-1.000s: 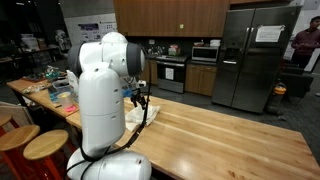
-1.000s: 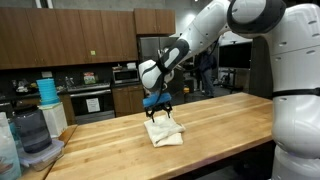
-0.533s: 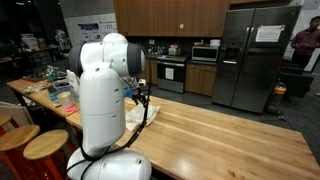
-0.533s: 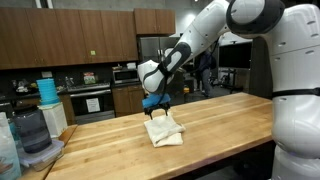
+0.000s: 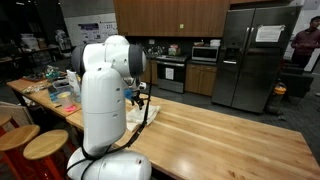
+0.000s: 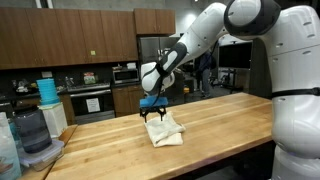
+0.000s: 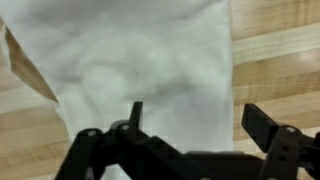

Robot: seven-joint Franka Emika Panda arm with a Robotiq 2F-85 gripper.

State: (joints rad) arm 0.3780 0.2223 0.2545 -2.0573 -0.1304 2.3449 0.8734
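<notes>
hand (image 6: 155, 117) hangs open just above the white cloth (image 6: 165, 131), fingers (image 7: 262, 127) spread wide and holding nothing. right under the hand the cloth lies bunched on the wooden table (image 6: 215, 125), as the wrist view shows too (image 7: 150, 70). to pick it up well, i think the hand should go straight down over a thick fold, press lightly on the table, then squeeze slowly so it grabs the cloth and doesn't just slide off.
</notes>
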